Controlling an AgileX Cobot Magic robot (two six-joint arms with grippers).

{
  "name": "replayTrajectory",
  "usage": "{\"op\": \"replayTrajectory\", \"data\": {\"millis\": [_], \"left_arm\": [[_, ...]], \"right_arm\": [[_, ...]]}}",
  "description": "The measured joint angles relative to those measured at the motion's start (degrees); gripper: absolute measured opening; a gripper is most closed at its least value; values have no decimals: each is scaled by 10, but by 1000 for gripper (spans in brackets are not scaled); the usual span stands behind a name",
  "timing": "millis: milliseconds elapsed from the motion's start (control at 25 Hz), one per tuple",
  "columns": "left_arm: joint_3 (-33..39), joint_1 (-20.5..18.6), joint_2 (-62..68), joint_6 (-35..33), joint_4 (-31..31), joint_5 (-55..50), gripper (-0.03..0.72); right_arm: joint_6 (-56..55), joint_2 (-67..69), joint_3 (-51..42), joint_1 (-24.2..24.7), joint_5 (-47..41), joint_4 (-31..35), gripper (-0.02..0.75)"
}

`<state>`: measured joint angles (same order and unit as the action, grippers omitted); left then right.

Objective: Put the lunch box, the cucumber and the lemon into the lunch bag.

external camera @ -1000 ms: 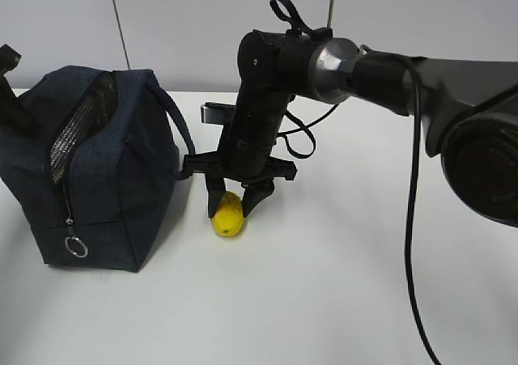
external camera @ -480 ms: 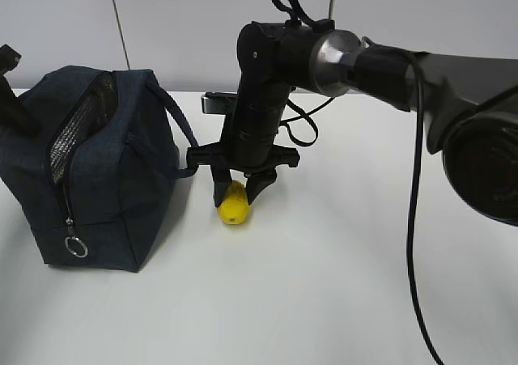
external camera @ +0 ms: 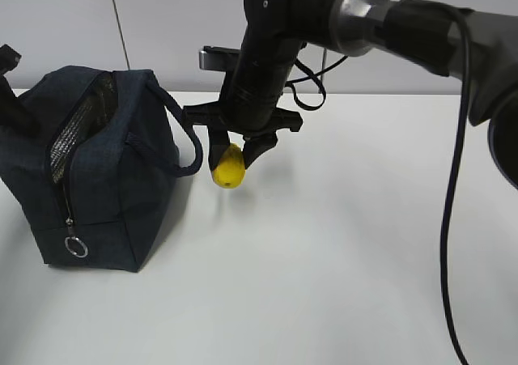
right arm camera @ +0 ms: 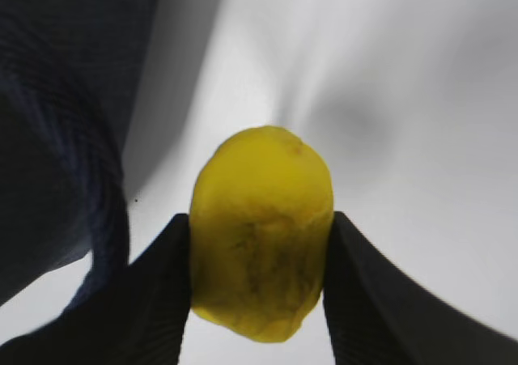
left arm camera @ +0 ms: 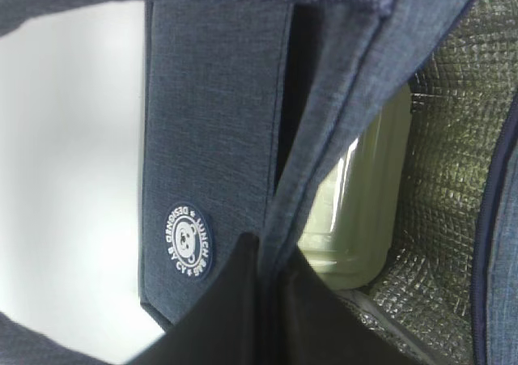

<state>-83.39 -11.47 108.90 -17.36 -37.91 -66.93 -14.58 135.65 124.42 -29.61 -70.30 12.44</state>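
Right fingers (right arm camera: 154, 300): clamped on the lemon (external camera: 229, 167), one on each flank, tips pointing down.
Right gripper (external camera: 235, 156): hangs above the table (external camera: 340, 244), lemon clear of the surface, its lower end poking out below the fingertips.
Left fingers (left arm camera: 235, 316): pressed together on the bag's (external camera: 89, 171) fabric edge by the open top; gripper mostly cut off by the left edge of the exterior view.
Bag: stands on the table just left of the right fingers, zipper open, silver lining showing, ring pull (external camera: 76, 248) hanging low at the front corner.
Handle (external camera: 182, 138): loops out towards the right fingers, close to the lemon; I cannot tell if it touches.
Box (left arm camera: 356, 211): inside the bag, green lid visible just past the left fingers.
Logo (left arm camera: 188, 241): round white patch on the bag's outer side, beside the left fingers.
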Motion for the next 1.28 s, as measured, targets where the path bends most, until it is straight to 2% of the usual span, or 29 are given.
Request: {"op": "replayTrajectory", "data": {"millis": [480,680,800,1000,1280], "left_arm": [[0,0,0,0,0,0,-13],[0,0,0,-2,0,0,-13],[0,0,0,-2,-1,0,-13],[0,0,0,-8,-23,-1,-13],[0,0,0,-16,-44,-7,-13]], "right_arm": [[3,-76,2,0,-5,13,351],[5,-97,43,0,-6,76,351],[28,-97,55,0,-5,138,351],[68,-93,57,-1,55,245,351],[73,-48,57,-16,103,282,351]]}}
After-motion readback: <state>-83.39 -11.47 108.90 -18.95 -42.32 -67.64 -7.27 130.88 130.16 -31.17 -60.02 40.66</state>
